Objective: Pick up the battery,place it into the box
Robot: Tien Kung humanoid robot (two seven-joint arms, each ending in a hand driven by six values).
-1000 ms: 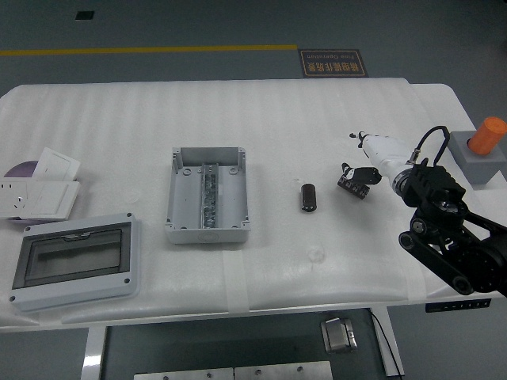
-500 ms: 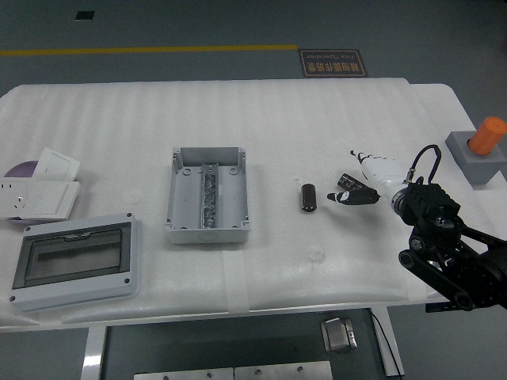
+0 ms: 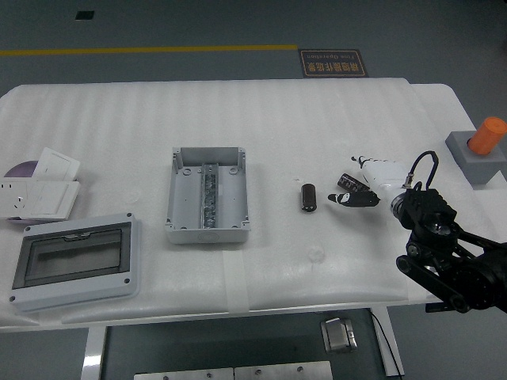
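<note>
A small black cylindrical battery [image 3: 308, 197] lies on the white table, right of centre. The open grey box [image 3: 207, 194] sits left of it, with a metal rail down its middle. My right hand [image 3: 348, 192], white with black fingers, reaches in from the lower right and hovers just right of the battery, a small gap between them. Its fingers are closing around a small black ribbed part. The left arm does not show.
A grey lid with a dark window [image 3: 73, 262] lies at the front left. White socket plates [image 3: 40, 188] sit at the left edge. A grey block with an orange cylinder [image 3: 480, 152] stands at the right edge.
My right hand has moved left and slightly down toward the battery, and the arm has drawn lower. The battery and box have not moved.
</note>
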